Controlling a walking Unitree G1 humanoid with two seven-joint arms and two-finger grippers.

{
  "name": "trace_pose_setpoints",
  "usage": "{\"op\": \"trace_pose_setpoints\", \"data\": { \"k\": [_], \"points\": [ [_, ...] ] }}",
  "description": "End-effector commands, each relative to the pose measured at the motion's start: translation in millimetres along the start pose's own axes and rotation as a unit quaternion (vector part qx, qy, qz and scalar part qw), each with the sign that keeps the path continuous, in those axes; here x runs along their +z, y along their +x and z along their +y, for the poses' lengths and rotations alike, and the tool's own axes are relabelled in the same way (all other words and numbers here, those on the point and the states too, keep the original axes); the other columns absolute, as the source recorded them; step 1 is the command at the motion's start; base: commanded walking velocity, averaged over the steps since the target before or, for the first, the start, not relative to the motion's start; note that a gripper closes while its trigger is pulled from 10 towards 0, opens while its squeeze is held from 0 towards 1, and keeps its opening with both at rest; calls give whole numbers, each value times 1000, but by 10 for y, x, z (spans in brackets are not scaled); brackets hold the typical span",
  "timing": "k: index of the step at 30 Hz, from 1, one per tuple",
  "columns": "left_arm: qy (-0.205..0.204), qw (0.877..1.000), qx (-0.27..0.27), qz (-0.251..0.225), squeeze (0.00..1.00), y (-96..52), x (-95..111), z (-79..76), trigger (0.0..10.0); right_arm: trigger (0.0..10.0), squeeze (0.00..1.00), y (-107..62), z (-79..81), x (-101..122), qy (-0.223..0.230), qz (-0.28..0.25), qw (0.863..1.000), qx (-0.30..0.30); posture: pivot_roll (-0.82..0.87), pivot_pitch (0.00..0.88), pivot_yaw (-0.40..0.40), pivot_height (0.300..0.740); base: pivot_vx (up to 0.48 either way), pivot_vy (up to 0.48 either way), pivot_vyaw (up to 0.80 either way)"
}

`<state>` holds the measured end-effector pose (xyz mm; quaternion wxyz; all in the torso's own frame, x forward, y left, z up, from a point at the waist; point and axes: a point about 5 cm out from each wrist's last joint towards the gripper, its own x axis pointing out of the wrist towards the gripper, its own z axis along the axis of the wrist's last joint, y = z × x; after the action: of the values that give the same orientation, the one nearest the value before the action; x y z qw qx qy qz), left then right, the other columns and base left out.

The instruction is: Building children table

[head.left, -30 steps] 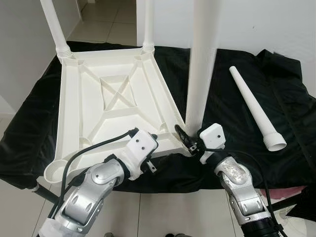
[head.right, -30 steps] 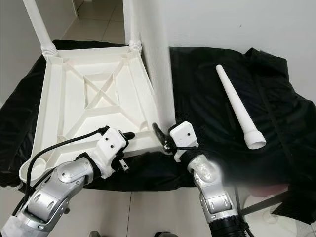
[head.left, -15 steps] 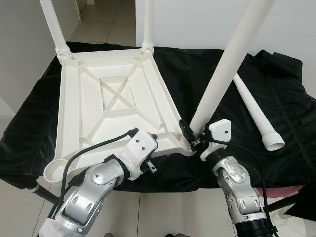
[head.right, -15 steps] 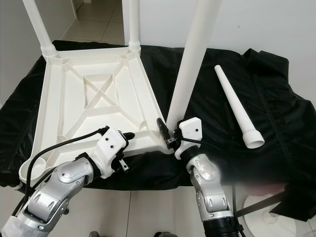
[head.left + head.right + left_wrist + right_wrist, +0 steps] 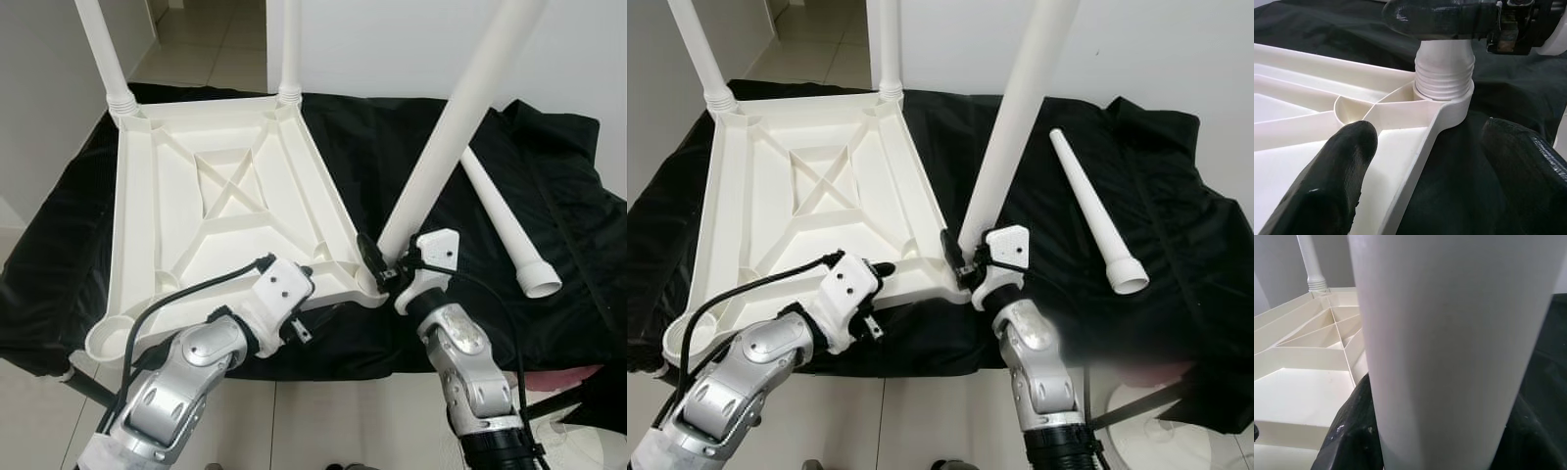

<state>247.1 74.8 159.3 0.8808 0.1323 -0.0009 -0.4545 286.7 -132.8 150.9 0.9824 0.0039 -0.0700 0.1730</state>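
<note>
White tabletop [image 5: 216, 211] upside down on a black cloth [image 5: 549, 186], ribbed underside up, toward the cloth's left side. Two legs [image 5: 103, 54] upright in the far corner sockets, near the cloth's far edge. Near-left socket [image 5: 110, 338] open, at the cloth's near-left corner.

Right hand [image 5: 387, 269] clamped around the base of a third leg [image 5: 451, 127], black fingers [image 5: 1354, 431] either side of the white tube. Leg seated in the near-right corner socket [image 5: 1444, 93], threaded collar down in the ring, shaft tilted to the right and away.

Left hand [image 5: 1425, 161] at the tabletop's near edge, just left of that socket, spread apart and grasping nothing: one finger [image 5: 1332, 171] over the inner ribs, the other over the cloth outside the rim, edge of the tabletop between them. No telling whether either finger touches the plastic.

Fourth leg [image 5: 505, 220] loose on the cloth, right of the tabletop, wide end toward the cloth's near-right edge, narrow end hidden behind the tilted leg.
</note>
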Motion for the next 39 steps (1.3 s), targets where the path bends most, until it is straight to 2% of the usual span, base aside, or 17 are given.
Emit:
{"op": "trace_pose_setpoints", "data": {
  "k": [1, 11, 13, 14, 16, 17, 18, 23, 24, 26, 32, 35, 39],
  "points": [
    [1, 1000, 5, 5, 0, -12, -19, -12, 10000, 10000, 0, -174, -30, -497, 11, 128, 992, -20, 25, 143, -28, 740, 0, 0, 0],
    [1, 1000, 7, 6, 0, -23, -22, -20, 10000, 10000, 0, -207, 69, -495, -10, 113, 993, -15, 30, 143, -31, 740, 0, 0, 0],
    [2, 1000, 6, 7, 0, -22, -26, -25, 10000, 10000, 0, -206, 88, -497, 8, 107, 993, -55, 29, 137, -31, 740, 0, 0, 0],
    [2, 1000, 6, 7, 0, -22, -26, -25, 10000, 10000, 0, -206, 88, -497, 8, 107, 993, -55, 29, 137, -31, 740, 0, 0, 0],
    [1, 1000, 5, 5, 0, -16, -21, -24, 10000, 10000, 0, -200, 76, -483, 8, 95, 989, -112, 28, 136, -31, 740, 0, 0, 0],
    [1, 1000, 5, 5, 0, -16, -21, -24, 10000, 10000, 0, -200, 76, -483, 8, 95, 989, -112, 28, 136, -31, 740, 0, 0, 0],
    [2, 1000, 4, 5, 0, -11, -17, -25, 10000, 10000, 0, -202, 64, -480, 9, 91, 984, -152, 25, 133, -33, 740, 0, 0, 0],
    [3, 1000, 2, 4, 0, -5, -19, -35, 10000, 10000, 0, -218, 54, -469, 7, 83, 977, -198, 23, 132, -35, 740, 0, 0, 0],
    [2, 1000, 1, 4, 0, -4, -20, -46, 10000, 10000, 0, -242, 39, -448, 2, 76, 968, -241, 23, 133, -38, 740, 0, 0, 0],
    [1, 1000, 0, 4, 0, -4, -23, -50, 10000, 10000, 0, -253, 35, -434, 0, 69, 963, -261, 23, 133, -38, 740, 0, 0, 0],
    [0, 1000, 0, 5, 0, -5, -23, -63, 10000, 10000, 0, -249, 28, -422, 7, 67, 965, -254, 20, 132, -41, 740, 0, 0, 0],
    [1, 1000, -3, 4, 0, -4, -25, -70, 10000, 10000, 0, -245, 73, -379, 30, 42, 970, -238, 18, 130, -40, 740, 0, 0, 0],
    [1, 1000, -4, 4, 0, -5, -25, -72, 10000, 10000, 0, -242, 65, -357, 30, 33, 970, -238, 17, 128, -40, 740, 0, 0, 0]
  ]
}}
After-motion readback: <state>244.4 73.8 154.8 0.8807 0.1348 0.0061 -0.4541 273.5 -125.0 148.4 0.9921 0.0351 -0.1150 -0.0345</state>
